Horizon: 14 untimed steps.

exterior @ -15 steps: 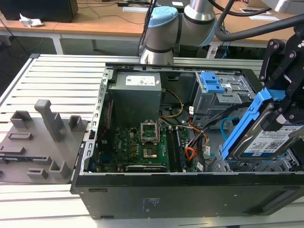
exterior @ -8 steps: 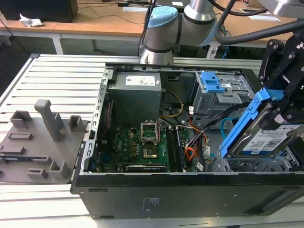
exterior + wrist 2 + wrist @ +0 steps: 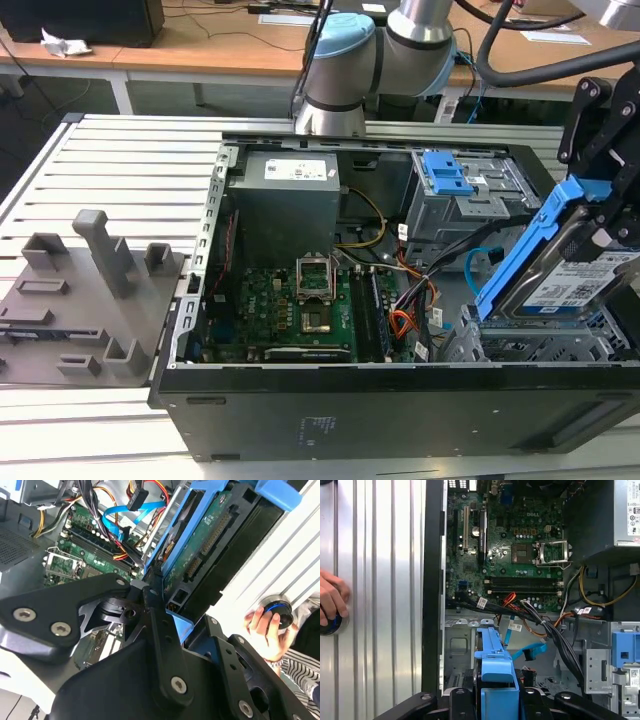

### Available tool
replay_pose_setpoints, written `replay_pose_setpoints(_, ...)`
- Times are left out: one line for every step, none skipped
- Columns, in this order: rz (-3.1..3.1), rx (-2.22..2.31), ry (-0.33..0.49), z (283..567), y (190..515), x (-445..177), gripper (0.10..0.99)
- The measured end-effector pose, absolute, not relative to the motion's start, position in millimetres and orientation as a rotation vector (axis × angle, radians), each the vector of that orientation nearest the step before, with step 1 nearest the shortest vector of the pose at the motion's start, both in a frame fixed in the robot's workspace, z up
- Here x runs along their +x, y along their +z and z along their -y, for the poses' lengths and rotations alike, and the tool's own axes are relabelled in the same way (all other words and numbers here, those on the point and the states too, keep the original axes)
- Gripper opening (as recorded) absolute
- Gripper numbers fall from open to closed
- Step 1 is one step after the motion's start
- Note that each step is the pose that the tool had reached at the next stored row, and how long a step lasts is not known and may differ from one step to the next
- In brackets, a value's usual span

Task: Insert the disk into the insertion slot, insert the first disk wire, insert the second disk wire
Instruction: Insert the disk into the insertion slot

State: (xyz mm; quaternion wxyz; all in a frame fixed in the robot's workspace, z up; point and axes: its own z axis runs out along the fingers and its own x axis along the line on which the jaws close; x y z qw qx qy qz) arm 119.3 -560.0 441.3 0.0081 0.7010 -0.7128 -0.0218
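My gripper (image 3: 598,215) is shut on the disk (image 3: 565,285), a silver-black drive with a white-and-blue label in a bright blue carrier. I hold it tilted, with its lower end over the insertion slot (image 3: 535,348), the silver perforated cage at the case's front corner on the exterior view's right. In the second wrist view the black fingers (image 3: 150,597) clamp the disk (image 3: 210,540) by its carrier. The carrier's blue handle (image 3: 492,662) shows above the cage in the first wrist view. The second disk wire (image 3: 120,515) loops loose and light-blue near the board. The first disk wire (image 3: 150,487) hangs beside it with its black plug.
A grey cage with a blue latch (image 3: 447,172) stands behind the slot. The motherboard (image 3: 300,300) and power supply (image 3: 285,195) lie in the open case. A grey fixture plate (image 3: 80,290) lies at the exterior view's left. A person's hand (image 3: 330,600) rests on a round black object.
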Motion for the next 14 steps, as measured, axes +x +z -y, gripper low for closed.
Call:
replay_pose_setpoints(2.228,2.191,-0.068,560,440,119,0.365)
replay_pose_setpoints(2.228,2.191,-0.068,560,439,119,0.365)
replay_pose_setpoints(2.227,2.191,-0.068,560,438,119,0.365)
replay_pose_setpoints(2.227,2.191,-0.068,560,436,119,0.365)
replay_pose_setpoints(2.228,2.191,-0.068,560,434,119,0.365)
replay_pose_setpoints(2.227,2.191,-0.068,560,433,119,0.365)
replay_pose_setpoints(2.228,2.191,-0.069,560,430,119,0.365)
replay_pose_setpoints(2.228,2.191,-0.069,560,428,119,0.365)
replay_pose_setpoints(2.227,2.191,-0.068,560,427,119,0.365)
replay_pose_setpoints(2.227,2.191,-0.069,560,425,119,0.365)
replay_pose_setpoints(2.227,2.191,-0.069,560,423,119,0.365)
replay_pose_setpoints(2.227,2.191,-0.069,560,421,119,0.365)
replay_pose_setpoints(2.227,2.191,-0.069,560,419,119,0.365)
replay_pose_setpoints(2.227,2.19,-0.069,560,417,119,0.365)
